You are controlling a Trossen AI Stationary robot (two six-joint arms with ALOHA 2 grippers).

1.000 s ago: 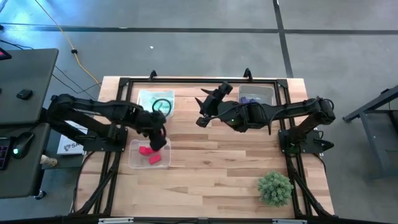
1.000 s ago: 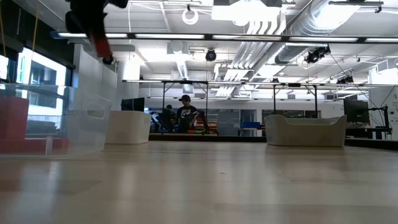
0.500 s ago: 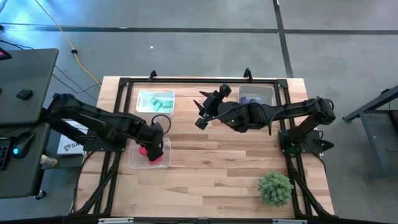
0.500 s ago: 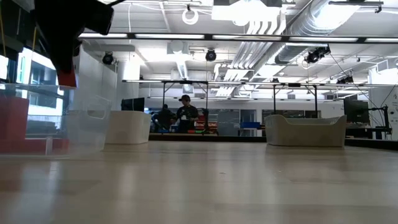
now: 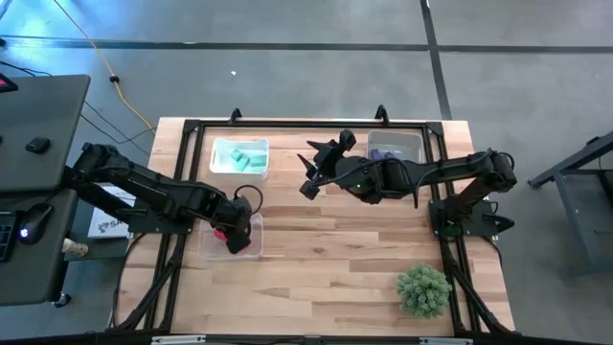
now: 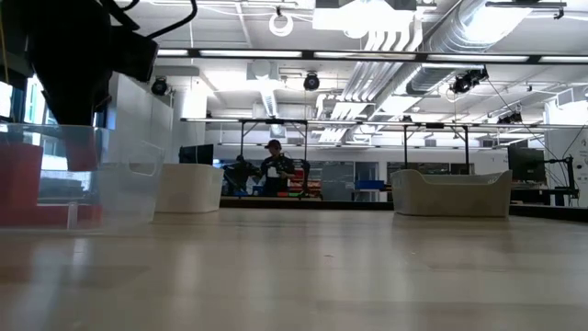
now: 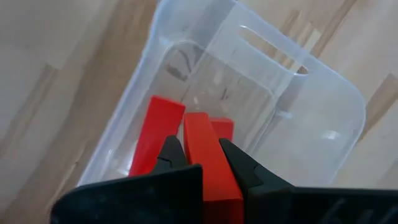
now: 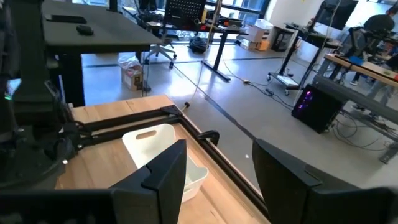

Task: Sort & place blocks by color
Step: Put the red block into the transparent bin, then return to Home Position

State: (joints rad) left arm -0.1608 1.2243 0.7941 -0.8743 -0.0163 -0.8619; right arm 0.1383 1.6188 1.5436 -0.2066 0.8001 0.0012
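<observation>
My left gripper (image 5: 233, 228) is shut on a red block (image 7: 200, 140) and points down into a clear tray (image 5: 213, 246) at the table's left. Two more red blocks (image 7: 154, 140) lie on the tray's floor. In the low view the gripper (image 6: 78, 138) reaches below the tray's rim. Teal blocks (image 5: 244, 156) lie in a tray at the far left. Purple blocks (image 5: 383, 152) lie in a tray (image 5: 407, 144) at the far right. My right gripper (image 5: 308, 172) hangs open high over the table's far middle, its fingers (image 8: 163, 171) with nothing between them. My left gripper pinches the red block's two long sides (image 7: 191, 155) between its two fingers (image 7: 171, 152). The fingers come from above, pointing steeply down, and lie along the block. The block's free end (image 7: 196, 119) sticks out past the fingertips, down inside the tray above the other red blocks.
A spiky green plant (image 5: 423, 289) stands at the near right corner. Bare wooden tabletop (image 5: 335, 249) lies between the trays and the plant. A black frame (image 5: 287, 125) runs along the table's far edge.
My left gripper has come down with the red block, shifting a little toward the table's near and left edges, from above the tray's far right corner to inside the tray. It has stayed shut on the block.
</observation>
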